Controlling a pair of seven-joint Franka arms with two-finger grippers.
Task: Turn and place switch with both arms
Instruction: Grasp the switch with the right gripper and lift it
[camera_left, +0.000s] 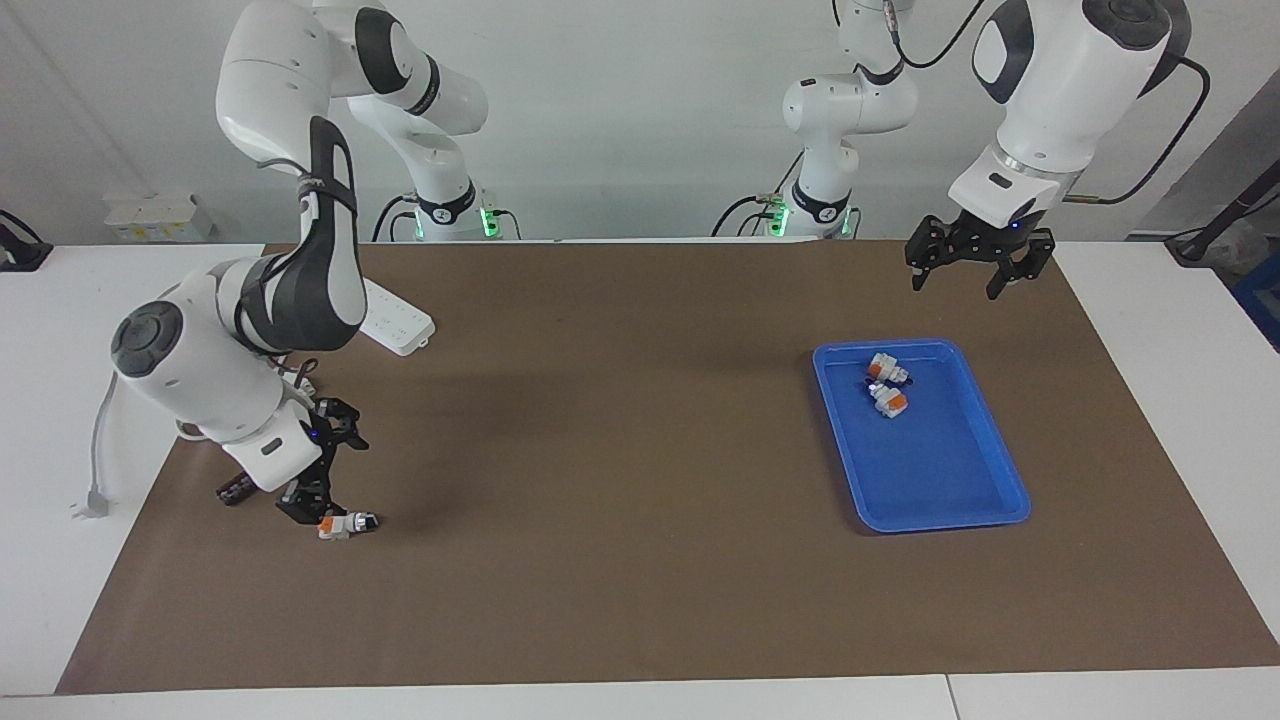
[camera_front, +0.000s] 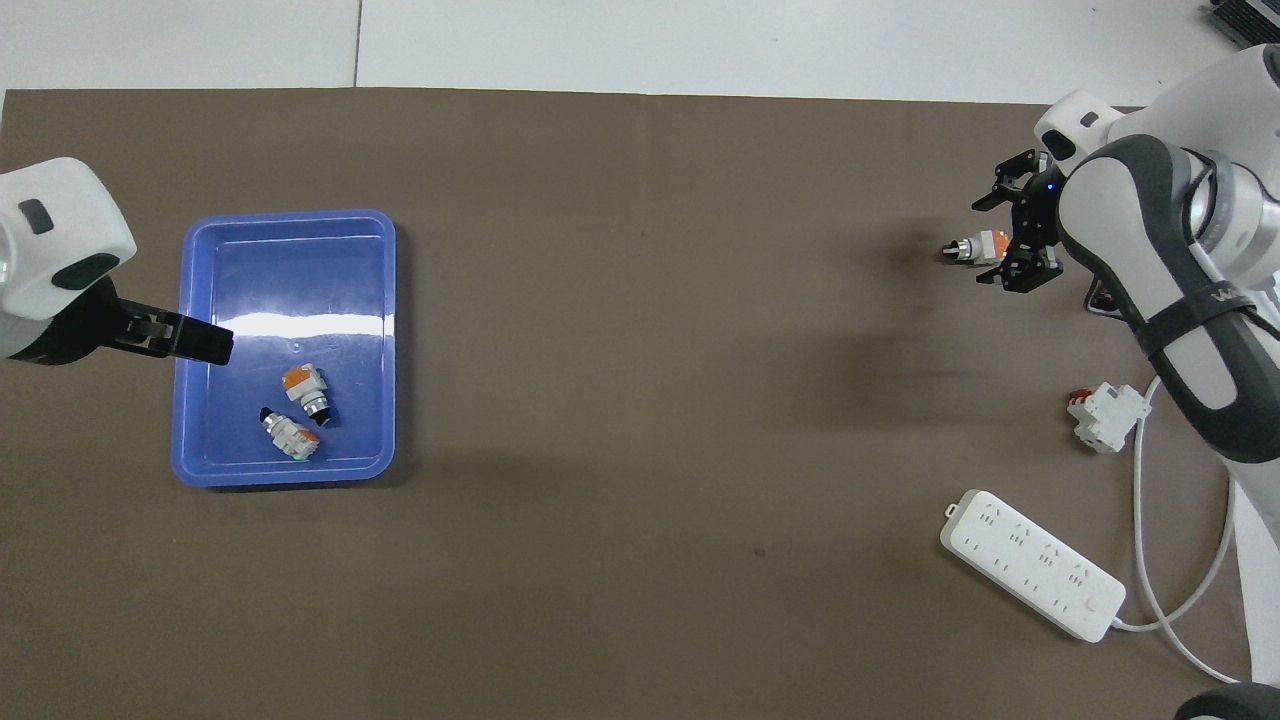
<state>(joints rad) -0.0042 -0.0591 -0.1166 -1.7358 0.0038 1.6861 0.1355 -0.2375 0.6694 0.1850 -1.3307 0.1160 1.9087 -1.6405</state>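
The switch (camera_left: 345, 523) (camera_front: 975, 247) lies on its side on the brown mat at the right arm's end of the table, with an orange block, a silver middle and a black tip. My right gripper (camera_left: 328, 482) (camera_front: 1000, 240) is open and low at the switch's orange end, one finger on either side of it. Whether a finger touches the switch I cannot tell. My left gripper (camera_left: 955, 288) (camera_front: 205, 343) hangs open and holds nothing, over the edge of the blue tray (camera_left: 985, 500) (camera_front: 290, 250).
Two more switches (camera_left: 888, 384) (camera_front: 296, 410) lie in the tray. A white-and-red block (camera_front: 1103, 417), a white power strip (camera_left: 395, 320) (camera_front: 1030, 563) with its cable, and a small black piece (camera_left: 235, 490) sit near the right arm.
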